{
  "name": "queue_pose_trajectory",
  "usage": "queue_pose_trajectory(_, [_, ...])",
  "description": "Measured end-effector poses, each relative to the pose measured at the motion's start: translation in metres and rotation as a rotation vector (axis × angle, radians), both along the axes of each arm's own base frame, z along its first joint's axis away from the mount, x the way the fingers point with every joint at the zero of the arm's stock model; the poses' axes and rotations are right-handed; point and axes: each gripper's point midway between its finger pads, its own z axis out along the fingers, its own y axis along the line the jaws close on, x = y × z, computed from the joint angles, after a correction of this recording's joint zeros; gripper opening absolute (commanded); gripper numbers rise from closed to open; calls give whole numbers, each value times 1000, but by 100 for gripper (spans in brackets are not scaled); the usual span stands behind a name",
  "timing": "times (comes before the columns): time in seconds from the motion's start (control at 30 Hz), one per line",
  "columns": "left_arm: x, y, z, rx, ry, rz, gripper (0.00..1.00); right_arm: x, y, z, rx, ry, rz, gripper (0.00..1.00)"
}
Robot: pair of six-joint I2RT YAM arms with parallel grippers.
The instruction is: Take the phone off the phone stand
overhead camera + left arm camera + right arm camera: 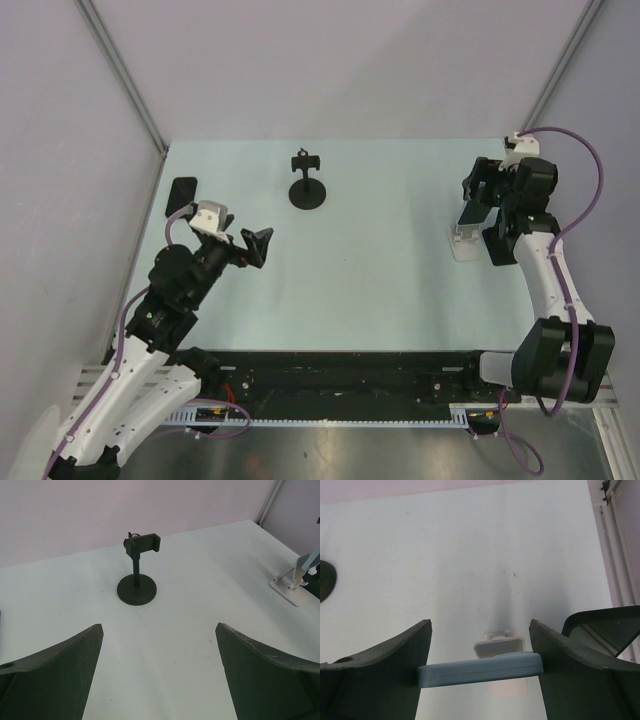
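A blue-grey phone spans the gap between my right gripper's two fingers, and both pads press on its edges. The white phone stand shows just behind and under it. From above, the right gripper sits at the upper end of the phone, over the white stand at the table's right side. I cannot tell whether the phone still rests on the stand. My left gripper hangs open and holds nothing at the left, its fingers wide apart.
A black stand with a small clamp sits at the back middle, straight ahead of the left gripper. A flat black object lies by the left wall. The enclosure's walls border the table on the left, back and right.
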Motion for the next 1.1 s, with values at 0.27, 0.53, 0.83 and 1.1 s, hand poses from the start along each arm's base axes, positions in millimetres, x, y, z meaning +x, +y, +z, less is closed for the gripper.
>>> queue_pose_trajectory(0.27, [3,-4,-6,10,21,-14,100,-26,38,50,73,-103,50,0])
queue_pose_trajectory(0.53, [4,-29,-28,-9,121,-99,100,-57,96,65,213,-87,140,0])
queue_pose_trajectory(0.83, [-30,-102,-41,-45,190,-316,100,-92,140,77,313,-59,225,0])
queue_pose_trajectory(1.1, [-47,-160,-44,-57,124,-434,100,-117,172,74,364,-2,290,0])
